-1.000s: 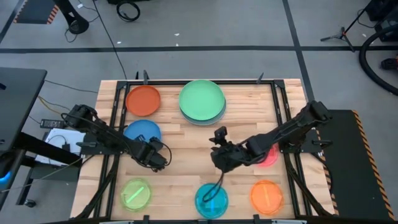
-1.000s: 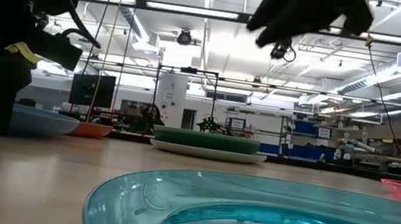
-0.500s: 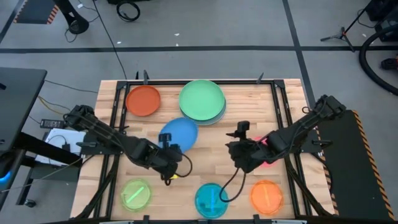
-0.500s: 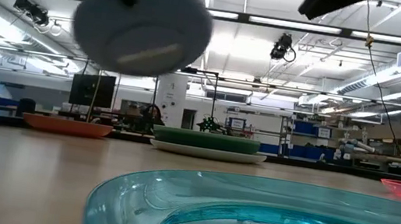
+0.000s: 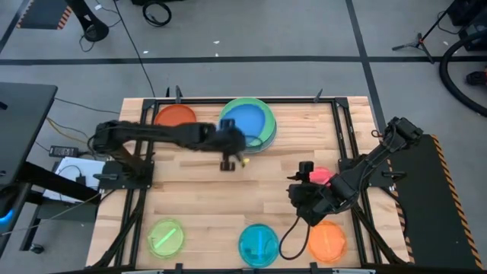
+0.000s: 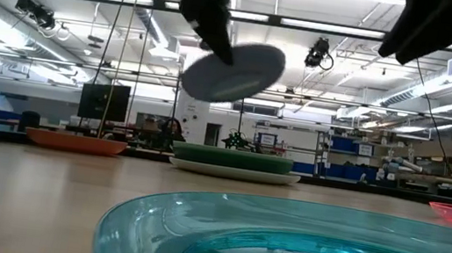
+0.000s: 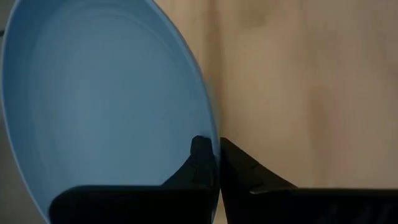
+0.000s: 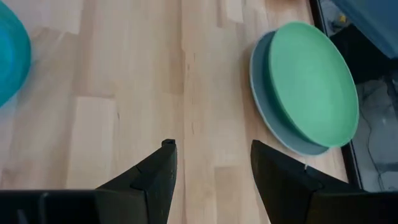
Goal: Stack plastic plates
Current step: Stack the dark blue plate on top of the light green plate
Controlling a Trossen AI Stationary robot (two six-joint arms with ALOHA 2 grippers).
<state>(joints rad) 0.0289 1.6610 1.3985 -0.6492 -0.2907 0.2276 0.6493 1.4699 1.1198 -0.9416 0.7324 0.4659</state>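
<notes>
While the left tool [image 5: 230, 150] pinches the rim of the medium blue plate [image 5: 245, 122], its fingers [image 7: 200, 163] closed tight on the plate's edge, that plate hangs tilted in the air above the stack of large plates [image 5: 265, 135] at the far middle of the desk [image 5: 205, 198], the light green plate [image 8: 313, 82] topmost there. An orange-red plate [image 5: 173, 116] lies left of the stack. Nearer the right side, the right tool [image 5: 300, 199] hovers with its fingers [image 8: 156, 175] spread and empty, just beside the pink-red plate [image 5: 320, 176]. Along the near edge lie the small lime plate [image 5: 166, 237], cyan plate [image 5: 259, 245] and orange plate [image 5: 327, 241], well apart.
</notes>
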